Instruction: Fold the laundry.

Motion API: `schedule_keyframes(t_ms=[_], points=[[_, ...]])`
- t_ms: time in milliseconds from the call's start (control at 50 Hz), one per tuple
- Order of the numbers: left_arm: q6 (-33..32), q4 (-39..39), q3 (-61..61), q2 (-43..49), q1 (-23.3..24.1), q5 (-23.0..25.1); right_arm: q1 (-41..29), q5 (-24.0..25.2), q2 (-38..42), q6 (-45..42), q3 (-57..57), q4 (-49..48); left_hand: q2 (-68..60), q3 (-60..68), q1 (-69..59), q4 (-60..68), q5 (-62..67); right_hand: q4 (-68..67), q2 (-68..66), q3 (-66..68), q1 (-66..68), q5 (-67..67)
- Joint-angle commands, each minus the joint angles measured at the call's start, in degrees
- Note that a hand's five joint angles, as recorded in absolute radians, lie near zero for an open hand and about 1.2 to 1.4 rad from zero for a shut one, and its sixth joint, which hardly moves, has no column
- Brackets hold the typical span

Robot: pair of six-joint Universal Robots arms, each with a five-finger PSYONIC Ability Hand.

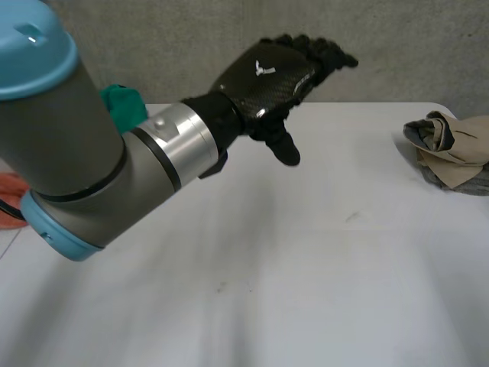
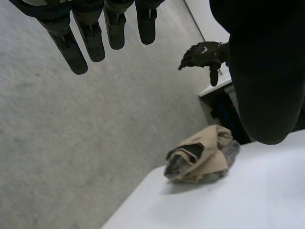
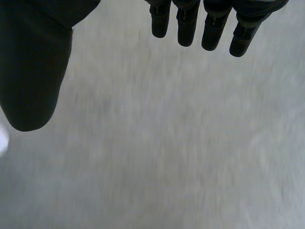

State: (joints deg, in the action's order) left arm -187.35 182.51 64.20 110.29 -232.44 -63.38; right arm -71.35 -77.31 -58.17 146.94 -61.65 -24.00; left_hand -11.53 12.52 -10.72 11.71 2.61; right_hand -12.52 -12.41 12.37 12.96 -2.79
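A crumpled pile of laundry [image 1: 451,149], beige cloth over grey, lies at the right edge of the white table [image 1: 306,267]. My left hand [image 1: 267,76] hangs open above the table's far side, its fingers straight, holding nothing and well left of the pile. In the left wrist view the pile [image 2: 200,162] sits beyond that hand's fingers [image 2: 90,38], near the table's corner [image 2: 238,205]. My right hand [image 2: 205,53] floats in the air past the pile, off the table, fingers relaxed. Its own view shows straight fingers [image 3: 186,24] and the thumb [image 3: 33,62] over bare grey ground.
A green object [image 1: 126,103] peeks out behind my left arm [image 1: 92,153] at the table's back left. Something orange [image 1: 8,191] lies off the left edge. A grey wall [image 1: 397,46] runs behind the table.
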Motion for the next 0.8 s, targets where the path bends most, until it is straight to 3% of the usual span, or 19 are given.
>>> schedule_keyframes(t_ms=[20,80,100,160,240,320,440,500,560,640,720,800], points=[[-0.03,1.45,-1.26,-3.07,-3.36,-7.35,-9.06,7.16,-12.39,7.39,-13.03,-8.17,-0.20,-0.79,-1.01,0.02,-0.89,2.52,2.41,-2.37,-2.96,2.79],[-0.91,1.89,-1.70,-2.89,-8.70,-12.45,-14.06,14.45,-17.23,9.33,-21.91,-8.96,0.30,-1.29,-0.51,-0.48,-1.39,2.52,2.41,-2.37,-2.96,2.79],[-1.26,2.06,-1.62,-2.63,-10.38,-12.64,-16.60,17.43,-18.63,9.41,-25.76,-8.18,0.47,-1.46,-0.34,-0.65,-1.56,2.52,2.41,-2.37,-2.96,2.79],[-3.71,2.94,-1.44,-0.71,-16.96,-11.95,-20.30,20.35,-19.96,9.07,-31.14,-7.47,0.47,-1.46,-0.33,-0.65,-1.56,2.52,2.41,-2.37,-2.96,2.79],[-10.99,3.56,-2.67,7.18,-25.93,-9.23,-26.55,19.22,-19.70,5.56,-38.27,-3.43,0.14,-1.13,-0.67,-0.32,-1.22,2.52,2.41,-2.37,-2.96,2.79],[-18.29,4.08,-6.61,17.10,-31.83,-6.59,-29.54,16.50,-18.38,-0.24,-41.62,0.44,-0.03,-0.96,-0.84,-0.15,-1.06,2.52,2.41,-2.37,-2.96,2.79],[-26.03,4.09,-14.08,30.91,-37.02,-5.70,-31.21,13.06,-14.96,-8.24,-44.95,2.46,-0.54,-0.46,-1.34,0.35,-0.55,2.52,2.41,-2.37,-2.96,2.79],[-27.10,4.17,-15.94,34.54,-38.52,-5.96,-30.60,12.98,-14.95,-8.51,-46.19,2.46,-1.04,0.05,-1.84,0.86,-0.05,2.52,2.41,-2.37,-2.96,2.79],[-27.37,4.35,-17.79,37.79,-39.23,-5.70,-30.42,12.98,-14.95,-8.60,-46.98,2.46,-13.94,12.95,-14.75,13.76,12.86,2.52,2.41,-2.37,-2.96,2.79],[-27.02,6.10,-17.27,38.68,-38.35,-6.14,-30.51,12.62,-14.95,-8.69,-47.33,2.46,-68.20,67.21,-69.01,68.02,67.11,2.52,2.41,-2.37,-2.96,2.79],[-25.44,11.28,-13.06,35.09,-35.02,-7.98,-30.42,12.54,-14.95,-8.52,-47.42,2.20,-68.47,67.48,-69.28,68.29,67.39,2.52,2.41,-2.37,-2.96,2.79],[-20.87,18.05,-5.76,23.06,-31.33,-8.86,-30.42,12.45,-15.04,-8.43,-47.33,1.93,-68.47,67.48,-69.28,68.29,67.39,2.52,2.41,-2.37,-2.96,2.79]])
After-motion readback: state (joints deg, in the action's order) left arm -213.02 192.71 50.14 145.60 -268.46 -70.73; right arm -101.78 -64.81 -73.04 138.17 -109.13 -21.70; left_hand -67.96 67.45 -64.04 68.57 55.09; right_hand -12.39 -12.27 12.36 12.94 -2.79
